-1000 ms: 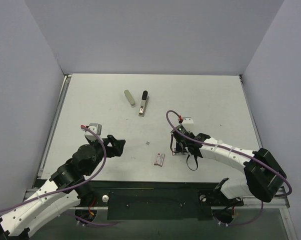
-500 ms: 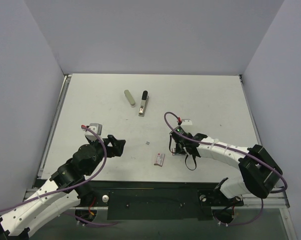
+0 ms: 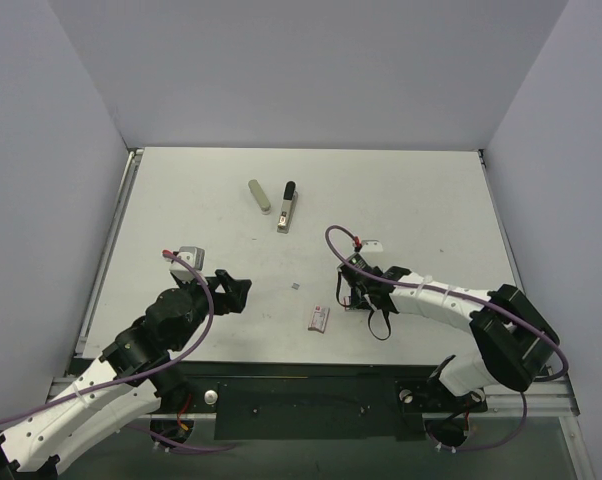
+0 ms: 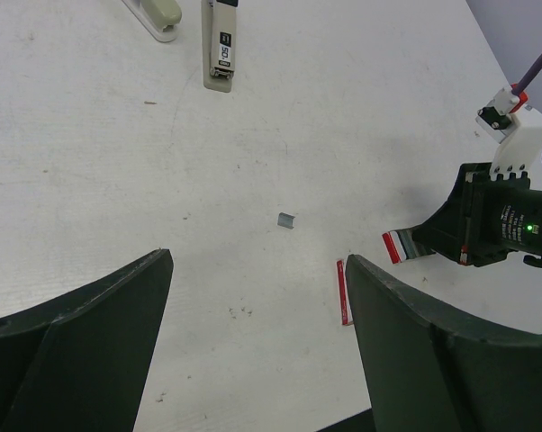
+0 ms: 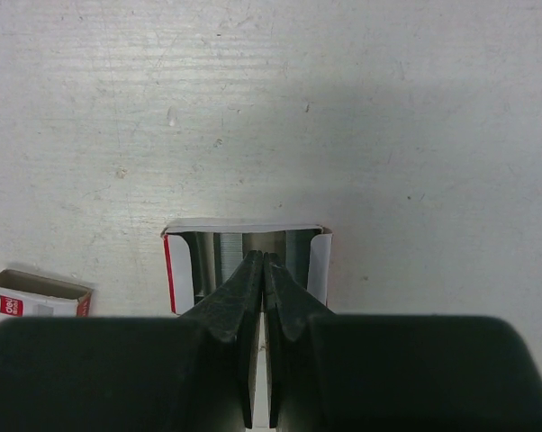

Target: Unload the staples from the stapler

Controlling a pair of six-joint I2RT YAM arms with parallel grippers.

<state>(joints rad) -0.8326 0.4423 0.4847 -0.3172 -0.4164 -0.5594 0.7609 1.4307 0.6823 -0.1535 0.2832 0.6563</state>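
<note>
The stapler (image 3: 287,207), silver-grey with a black end, lies closed at the back of the table, also seen in the left wrist view (image 4: 221,45). Any staples inside it are hidden. A small loose piece of staples (image 4: 286,220) lies mid-table. My left gripper (image 4: 259,261) hovers open over bare table near the front left, holding nothing. My right gripper (image 5: 263,261) is shut, its tips poking into an open white and red staple box tray (image 5: 244,232) where a grey strip of staples (image 5: 228,247) lies. Nothing shows between its fingers.
An olive-grey rounded bar (image 3: 259,195) lies just left of the stapler. The box's outer sleeve (image 3: 318,318) rests on the table between the two grippers, near the front edge. Grey walls close in the table on three sides.
The right wrist has shifted slightly left over the box tray. The left arm, stapler and loose pieces have not moved.
</note>
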